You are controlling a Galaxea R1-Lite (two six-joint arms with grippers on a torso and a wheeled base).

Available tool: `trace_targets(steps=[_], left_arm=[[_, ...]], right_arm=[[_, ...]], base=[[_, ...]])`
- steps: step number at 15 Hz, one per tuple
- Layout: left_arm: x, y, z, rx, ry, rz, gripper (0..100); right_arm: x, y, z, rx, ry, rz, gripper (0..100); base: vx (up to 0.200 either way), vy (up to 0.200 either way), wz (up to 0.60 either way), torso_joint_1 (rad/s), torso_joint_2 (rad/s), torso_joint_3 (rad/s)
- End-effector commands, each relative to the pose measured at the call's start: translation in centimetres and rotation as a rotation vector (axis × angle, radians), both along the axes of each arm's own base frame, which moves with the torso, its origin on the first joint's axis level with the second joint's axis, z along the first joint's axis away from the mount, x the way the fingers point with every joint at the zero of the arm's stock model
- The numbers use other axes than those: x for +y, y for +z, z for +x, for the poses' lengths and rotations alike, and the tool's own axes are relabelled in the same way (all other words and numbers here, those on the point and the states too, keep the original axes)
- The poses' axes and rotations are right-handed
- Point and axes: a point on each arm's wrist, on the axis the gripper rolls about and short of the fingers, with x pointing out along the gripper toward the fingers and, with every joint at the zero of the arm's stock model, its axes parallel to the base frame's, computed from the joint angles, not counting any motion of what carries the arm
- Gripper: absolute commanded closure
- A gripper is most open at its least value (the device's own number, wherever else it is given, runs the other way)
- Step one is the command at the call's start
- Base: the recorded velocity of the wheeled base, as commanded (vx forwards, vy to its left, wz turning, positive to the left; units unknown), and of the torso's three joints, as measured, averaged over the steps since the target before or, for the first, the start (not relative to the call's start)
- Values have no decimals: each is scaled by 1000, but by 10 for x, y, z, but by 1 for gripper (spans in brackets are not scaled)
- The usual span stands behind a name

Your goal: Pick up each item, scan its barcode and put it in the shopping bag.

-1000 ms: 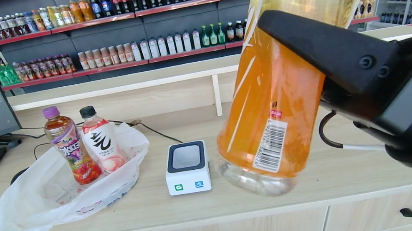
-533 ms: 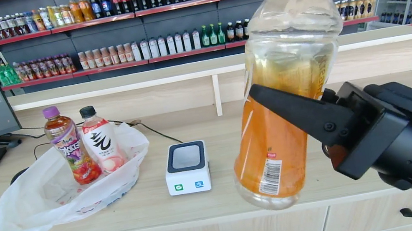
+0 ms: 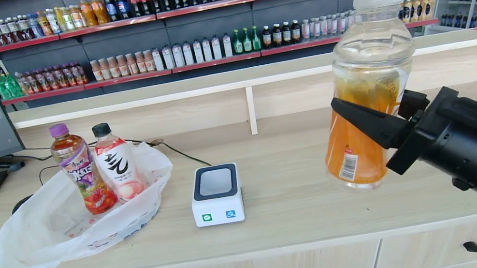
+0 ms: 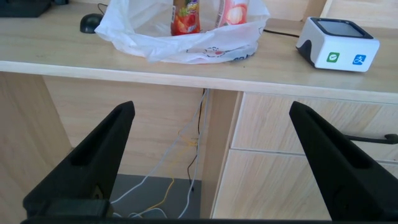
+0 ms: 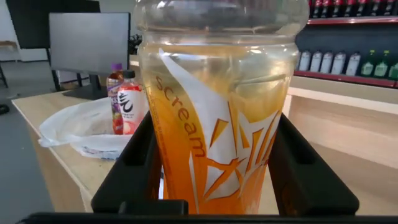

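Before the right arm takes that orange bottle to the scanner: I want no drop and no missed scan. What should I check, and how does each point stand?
1. Grip: right hand closed around the orange bottle at mid-body, bottle roughly upright: ok.
2. Barcode low on the label faces sideways, not toward the upward window of the scanner: not ok.
3. Bottle's base lifted off the counter: cannot tell.
4. Left hand open, held low in front of the counter, out of the path: ok.
5. Shopping bag open, two bottles standing in it; room for a third: cannot tell.
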Motion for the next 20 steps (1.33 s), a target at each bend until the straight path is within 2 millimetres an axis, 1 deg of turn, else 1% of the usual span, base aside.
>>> trace_targets(steps=[1, 5, 6, 9, 14, 20], left_arm=[[0, 0, 0, 0, 0, 0, 0], [0, 0, 0, 0, 0, 0, 0], [0, 0, 0, 0, 0, 0, 0], [0, 0, 0, 0, 0, 0, 0], [0, 0, 0, 0, 0, 0, 0], [0, 0, 0, 0, 0, 0, 0]], right_arm=[[-10, -7, 10, 20, -63, -10, 100], [-14, -8, 12, 23, -78, -8, 100], [-15, -8, 13, 22, -82, -5, 100], [-20, -8, 15, 22, -107, -7, 100], [-20, -13, 18, 33, -111, -16, 100], [-19, -21, 19, 53, -111, -37, 100]], base=[[0, 0, 0, 0, 0, 0], [0, 0, 0, 0, 0, 0], [-200, 0, 0, 2, 2, 2], [0, 0, 0, 0, 0, 0], [0, 0, 0, 0, 0, 0], [0, 200, 0, 5, -1, 0]])
